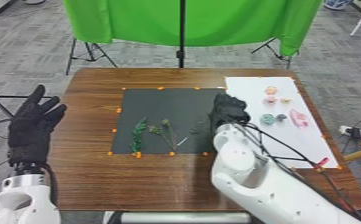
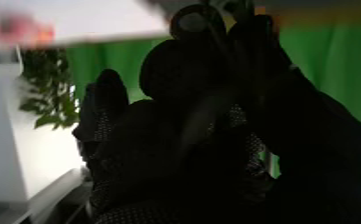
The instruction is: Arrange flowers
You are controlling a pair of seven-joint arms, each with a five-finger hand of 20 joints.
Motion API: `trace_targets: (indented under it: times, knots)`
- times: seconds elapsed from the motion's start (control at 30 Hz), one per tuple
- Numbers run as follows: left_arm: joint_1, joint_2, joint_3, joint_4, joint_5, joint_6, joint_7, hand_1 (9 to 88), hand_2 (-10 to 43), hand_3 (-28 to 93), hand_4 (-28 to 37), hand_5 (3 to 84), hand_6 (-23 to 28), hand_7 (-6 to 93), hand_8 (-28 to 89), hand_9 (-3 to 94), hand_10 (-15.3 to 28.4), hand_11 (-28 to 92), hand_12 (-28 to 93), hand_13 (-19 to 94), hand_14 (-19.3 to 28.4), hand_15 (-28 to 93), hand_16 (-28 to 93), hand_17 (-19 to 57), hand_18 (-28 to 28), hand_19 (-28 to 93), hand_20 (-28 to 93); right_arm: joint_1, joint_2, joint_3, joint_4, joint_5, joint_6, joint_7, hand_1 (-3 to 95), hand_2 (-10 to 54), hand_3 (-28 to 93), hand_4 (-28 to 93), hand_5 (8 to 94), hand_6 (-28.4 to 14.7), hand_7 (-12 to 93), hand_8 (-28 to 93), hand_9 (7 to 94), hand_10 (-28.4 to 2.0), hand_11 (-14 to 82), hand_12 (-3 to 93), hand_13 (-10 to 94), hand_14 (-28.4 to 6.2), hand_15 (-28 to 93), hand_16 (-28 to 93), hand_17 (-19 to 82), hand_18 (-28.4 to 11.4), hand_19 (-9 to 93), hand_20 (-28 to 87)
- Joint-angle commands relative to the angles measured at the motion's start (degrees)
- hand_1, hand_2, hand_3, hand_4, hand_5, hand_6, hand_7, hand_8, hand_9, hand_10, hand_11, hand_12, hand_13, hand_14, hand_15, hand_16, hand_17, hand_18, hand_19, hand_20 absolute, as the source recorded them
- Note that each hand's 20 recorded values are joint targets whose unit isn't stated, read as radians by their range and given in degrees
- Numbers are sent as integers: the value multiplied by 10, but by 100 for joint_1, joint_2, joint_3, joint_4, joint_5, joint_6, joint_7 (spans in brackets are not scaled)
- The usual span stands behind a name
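Note:
In the head view, my right hand [image 1: 228, 107] is over the strip where the black sheet [image 1: 159, 97] meets the white sheet [image 1: 256, 85]. A bit of green stem [image 2: 235, 7] shows between the thumb and fingertips of my right hand [image 2: 194, 110] in the right wrist view. Green stems [image 1: 138, 136] lie on the black sheet, with a dim one [image 1: 197, 127] close to my right hand. Pink and peach flowers [image 1: 271, 90], a teal one [image 1: 268, 119] and a larger pink one [image 1: 299, 118] rest on the white sheet. My left hand [image 1: 32, 131] stands open beside the table's left edge.
Orange tape marks line the sheets on the brown table [image 1: 96, 175]. A green cloth [image 1: 141, 22] hangs from a stand [image 1: 182, 55] behind the far edge. Dark cables [image 1: 287, 145] run along my right arm. A leafy plant [image 2: 50, 87] appears in the background of the right wrist view.

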Motion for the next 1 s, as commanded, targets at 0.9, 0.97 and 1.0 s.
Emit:
trace_targets:
  times: [0.9, 0.97, 1.0]
  knots:
    - [114, -57, -54, -24, 25, -11, -24, 227, 66, 830, -276, 340, 67, 73, -82, 316, 184, 234, 101, 195, 259, 549, -109, -101, 259, 516, 52, -389, 263, 99, -954, 35, -1098, 102, 441, -95, 709, -251, 783, -67, 190, -37, 734, -182, 545, 243, 721, -126, 820, 210, 285, -281, 928, 185]
    - [132, -54, -66, -29, 16, -3, -15, 227, 66, 831, -276, 340, 68, 74, -82, 316, 184, 234, 101, 195, 259, 549, -109, -101, 259, 516, 52, -407, 347, 193, -1089, 128, -1103, 137, 420, -95, 710, -249, 770, -67, 193, -109, 728, -187, 546, 239, 719, -128, 821, 209, 282, -283, 927, 186]
    - [140, -63, -72, -32, 13, -3, -21, 227, 66, 830, -276, 340, 67, 74, -82, 317, 184, 235, 101, 195, 260, 549, -110, -102, 259, 516, 52, -436, 402, 251, -1144, 85, -1075, 113, 414, -95, 707, -250, 763, -71, 190, -113, 725, -192, 547, 239, 714, -133, 823, 209, 280, -283, 926, 186]
